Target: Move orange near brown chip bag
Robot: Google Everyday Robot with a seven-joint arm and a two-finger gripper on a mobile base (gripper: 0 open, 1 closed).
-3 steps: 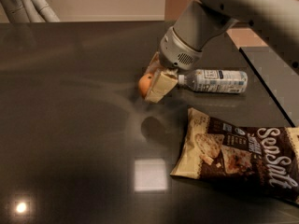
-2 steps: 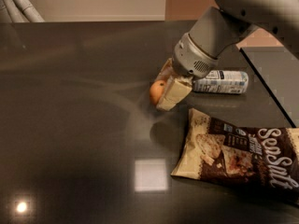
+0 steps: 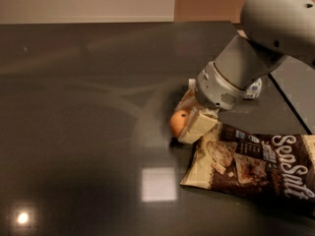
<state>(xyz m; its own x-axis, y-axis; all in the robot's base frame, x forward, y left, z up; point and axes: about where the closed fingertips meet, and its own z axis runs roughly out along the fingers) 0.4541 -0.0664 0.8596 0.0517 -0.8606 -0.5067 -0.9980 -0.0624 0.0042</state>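
Note:
The orange (image 3: 177, 124) is small and round and sits between the cream fingers (image 3: 198, 127) of my gripper (image 3: 186, 118), low over the dark table. The gripper is shut on it. The brown chip bag (image 3: 251, 165), dark brown and cream with white "Sea Salt" lettering, lies flat just right of and below the orange, its upper left corner next to the gripper. The grey arm reaches in from the upper right and hides part of the bag's top edge.
A clear plastic water bottle (image 3: 254, 88) lies behind the arm, mostly hidden. The dark glossy table (image 3: 88, 107) shows bright light reflections at the lower middle and lower left. A table seam or edge runs diagonally at the right.
The gripper has carried the orange down and to the right, from beside the bottle to the chip bag's upper left corner. The arm now covers most of the bottle.

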